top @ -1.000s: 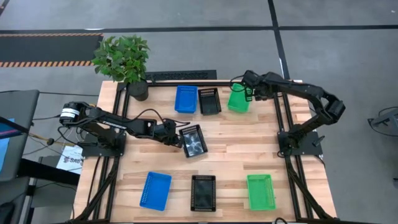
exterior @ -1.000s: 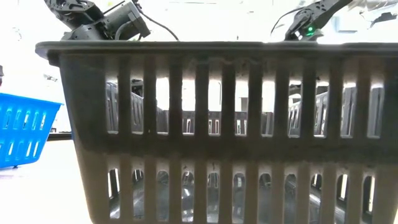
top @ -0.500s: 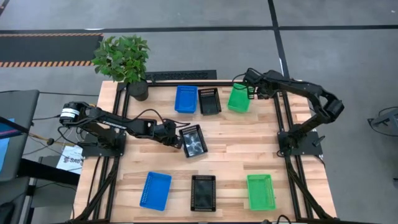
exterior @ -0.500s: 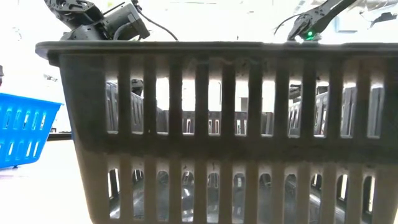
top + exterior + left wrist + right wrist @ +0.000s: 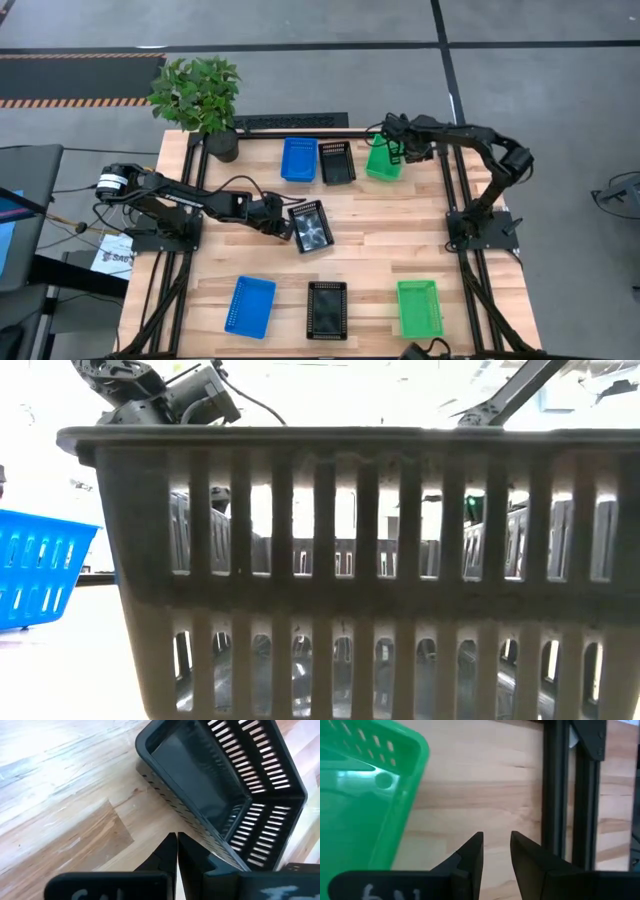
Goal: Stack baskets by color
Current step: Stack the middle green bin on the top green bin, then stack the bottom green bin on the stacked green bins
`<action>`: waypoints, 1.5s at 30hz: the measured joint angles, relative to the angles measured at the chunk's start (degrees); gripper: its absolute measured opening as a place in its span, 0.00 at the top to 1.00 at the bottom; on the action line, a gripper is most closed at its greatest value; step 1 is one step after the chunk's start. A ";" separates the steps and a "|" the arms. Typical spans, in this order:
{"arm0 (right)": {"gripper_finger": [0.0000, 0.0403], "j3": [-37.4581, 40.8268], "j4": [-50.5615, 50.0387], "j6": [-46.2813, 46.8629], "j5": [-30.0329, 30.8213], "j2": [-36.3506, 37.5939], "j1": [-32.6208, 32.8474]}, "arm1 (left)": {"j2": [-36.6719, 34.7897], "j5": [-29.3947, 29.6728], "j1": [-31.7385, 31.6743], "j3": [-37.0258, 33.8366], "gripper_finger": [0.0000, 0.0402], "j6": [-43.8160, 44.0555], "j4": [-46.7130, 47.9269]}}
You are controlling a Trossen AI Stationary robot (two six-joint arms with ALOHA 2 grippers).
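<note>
The right gripper's fingers (image 5: 475,851) stood slightly parted with only bare wood between them, the right gripper (image 5: 396,150) at the upper right of the high view just beside a green basket (image 5: 383,159). The left gripper's fingers (image 5: 169,851) were pressed together on nothing, the left gripper (image 5: 287,228) at centre touching a tilted black basket (image 5: 312,226). Other baskets lay in rows: blue (image 5: 298,158) and black (image 5: 336,161) above; blue (image 5: 249,306), black (image 5: 327,309) and green (image 5: 418,307) below.

Large printed letters on a white paper at the left edge of the high view.
</note>
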State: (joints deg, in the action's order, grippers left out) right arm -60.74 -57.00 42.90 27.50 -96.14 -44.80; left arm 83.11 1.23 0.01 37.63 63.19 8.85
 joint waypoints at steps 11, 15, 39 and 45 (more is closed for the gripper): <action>0.71 -7.28 9.48 -11.02 -6.36 -0.33 0.02 | 0.00 0.09 0.00 0.00 1.00 0.03 0.74; 0.71 -11.98 7.48 -15.18 -9.96 0.33 0.33 | 0.00 0.09 0.00 0.00 1.00 0.03 0.74; 0.50 -1.75 -26.00 55.06 -22.58 26.77 69.07 | -4.48 -5.92 -4.08 0.00 1.00 -2.44 1.19; 0.41 1.10 -18.40 76.48 -23.60 23.86 86.04 | -4.46 -6.47 -4.64 0.00 0.98 -2.24 0.76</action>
State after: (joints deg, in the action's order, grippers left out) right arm -59.63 -75.39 119.38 3.90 -72.28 41.24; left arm 78.65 -5.24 -4.63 37.63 60.95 9.61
